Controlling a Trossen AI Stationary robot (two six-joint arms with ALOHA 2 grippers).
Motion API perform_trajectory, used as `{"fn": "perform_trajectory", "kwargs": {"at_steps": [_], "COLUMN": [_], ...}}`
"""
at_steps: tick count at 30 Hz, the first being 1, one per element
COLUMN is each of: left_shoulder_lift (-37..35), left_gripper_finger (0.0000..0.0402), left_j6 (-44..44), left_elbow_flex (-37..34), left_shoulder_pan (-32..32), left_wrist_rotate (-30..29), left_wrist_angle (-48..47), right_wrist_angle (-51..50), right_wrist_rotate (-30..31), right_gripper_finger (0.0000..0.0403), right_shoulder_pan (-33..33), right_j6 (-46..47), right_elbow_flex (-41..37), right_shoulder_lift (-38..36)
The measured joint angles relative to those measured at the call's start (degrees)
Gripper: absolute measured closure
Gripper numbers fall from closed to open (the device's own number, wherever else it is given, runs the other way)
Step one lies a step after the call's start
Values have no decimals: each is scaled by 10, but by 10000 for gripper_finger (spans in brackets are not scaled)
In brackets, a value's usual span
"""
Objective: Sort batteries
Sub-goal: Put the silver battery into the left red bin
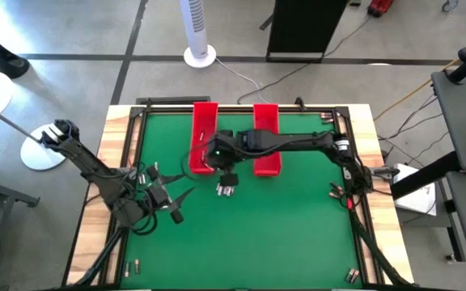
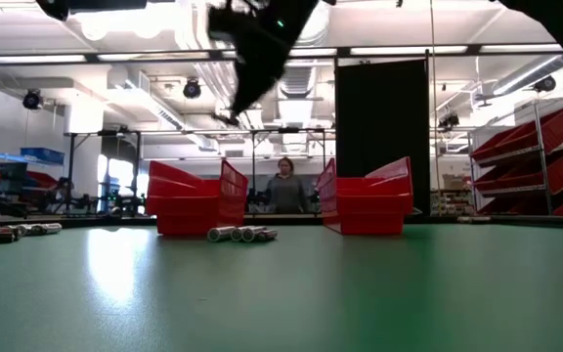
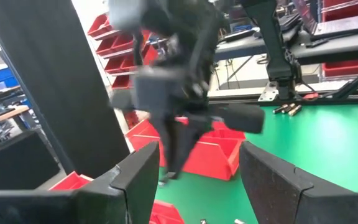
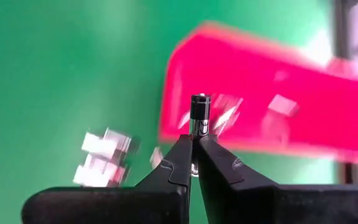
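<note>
1. Your right gripper (image 4: 192, 146) has its fingers pinched narrow around a single battery (image 4: 199, 114), which stands upright out of the fingertips with its dark end up
2. In the high view the right gripper (image 1: 203, 155) is at the near end of the left red tray (image 1: 205, 121), reached there across the right red tray (image 1: 266, 121)
3. A small cluster of batteries (image 1: 227, 190) lies on the green mat (image 1: 281, 234), just in front of the two trays; the low view shows the same cluster (image 2: 242, 234) between the trays
4. More batteries sit at the mat's edges: some by the right rim (image 1: 340, 194), a few at the near right corner (image 1: 352, 276), and a couple at the near left (image 1: 131, 266) corner
5. Your left gripper (image 1: 162, 196) is over the left part of the mat, well apart from the trays, with its fingers (image 3: 135, 180) spread wide and holding nothing
6. Beyond the table in the low view a person (image 2: 285, 188) stands between the trays
</note>
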Motion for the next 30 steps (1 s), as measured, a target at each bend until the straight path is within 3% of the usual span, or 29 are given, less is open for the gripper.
{"fn": "perform_trajectory", "kwargs": {"at_steps": [5,9,19,24,30], "left_shoulder_lift": [5,8,8,8,8], "left_gripper_finger": [203,203,203,203,203], "left_j6": [0,0,47,99,69], "left_elbow_flex": [0,0,0,0,0], "left_shoulder_pan": [2,2,3,3,3], "left_wrist_rotate": [0,1,0,0,0], "left_wrist_angle": [0,0,2,4,4], "right_wrist_angle": [108,129,156,90,-13], "right_wrist_rotate": [2,12,26,21,-30], "right_gripper_finger": [390,383,257,221,221], "right_shoulder_pan": [-20,-32,-32,-17,33], "right_j6": [-4,6,19,42,47], "right_elbow_flex": [-12,-29,-34,-9,-57], "right_shoulder_lift": [6,15,18,17,17]}}
